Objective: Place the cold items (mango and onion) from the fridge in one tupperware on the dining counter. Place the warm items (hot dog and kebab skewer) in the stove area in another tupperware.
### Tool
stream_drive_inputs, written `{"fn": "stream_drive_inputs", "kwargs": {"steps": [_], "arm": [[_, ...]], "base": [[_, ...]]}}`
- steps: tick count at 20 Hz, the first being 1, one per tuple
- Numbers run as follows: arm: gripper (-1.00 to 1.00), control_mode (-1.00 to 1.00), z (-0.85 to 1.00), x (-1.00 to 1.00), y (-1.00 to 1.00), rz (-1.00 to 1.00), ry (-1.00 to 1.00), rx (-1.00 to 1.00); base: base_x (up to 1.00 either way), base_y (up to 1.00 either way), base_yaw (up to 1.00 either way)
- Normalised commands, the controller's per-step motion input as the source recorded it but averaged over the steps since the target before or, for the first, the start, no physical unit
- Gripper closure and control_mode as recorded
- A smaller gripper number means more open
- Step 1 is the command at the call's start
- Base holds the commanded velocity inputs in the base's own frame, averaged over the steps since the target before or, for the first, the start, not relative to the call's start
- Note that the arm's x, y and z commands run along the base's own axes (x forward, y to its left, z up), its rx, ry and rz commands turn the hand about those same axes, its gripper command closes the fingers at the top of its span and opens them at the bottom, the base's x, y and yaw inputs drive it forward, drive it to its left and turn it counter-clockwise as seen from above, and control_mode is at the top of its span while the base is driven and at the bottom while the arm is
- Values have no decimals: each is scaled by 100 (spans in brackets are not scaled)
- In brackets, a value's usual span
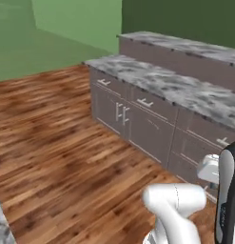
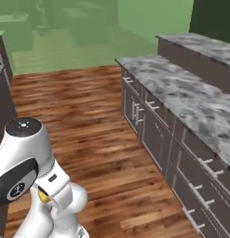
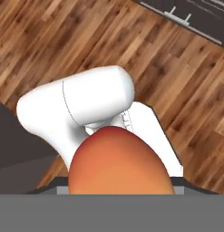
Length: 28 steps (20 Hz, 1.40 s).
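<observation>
Pincer [image 3: 119, 192] clamped on mango [image 3: 119, 163], I'm crossing floor [image 1: 66, 157] toward worktop [image 1: 185, 90]. Risk: base jolt slips round fruit loose.

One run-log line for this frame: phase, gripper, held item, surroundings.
phase: carrying | gripper: shut on orange-red rounded mango | surroundings: wood plank floor, grey marble-topped counter with dark cabinets ahead | tupperware: not seen

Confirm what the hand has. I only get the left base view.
Observer: A mango, orange-red, right up against the hand camera.
Operator: Over what?
Observer: Wood floor, with a cabinet front at the top edge of that view.
Operator: Anything past the counter's end?
Observer: The right base view shows dim furniture reflected in a green wall there.
</observation>
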Motion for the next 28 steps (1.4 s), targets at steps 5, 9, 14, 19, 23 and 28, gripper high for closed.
{"fn": "stream_drive_inputs", "kwargs": {"steps": [5, 9, 14, 19, 23, 28], "arm": [[100, 100, 0, 0, 0, 0, 0, 0], [100, 100, 0, 0, 0, 0, 0, 0], [100, 100, 0, 0, 0, 0, 0, 0], [100, 100, 0, 0, 0, 0, 0, 0], [100, 100, 0, 0, 0, 0, 0, 0], [100, 100, 0, 0, 0, 0, 0, 0]], "base": [[85, -7, 72], [97, -1, 67], [100, -22, 56], [85, -58, 52], [57, -56, 57], [22, -51, 64]]}}
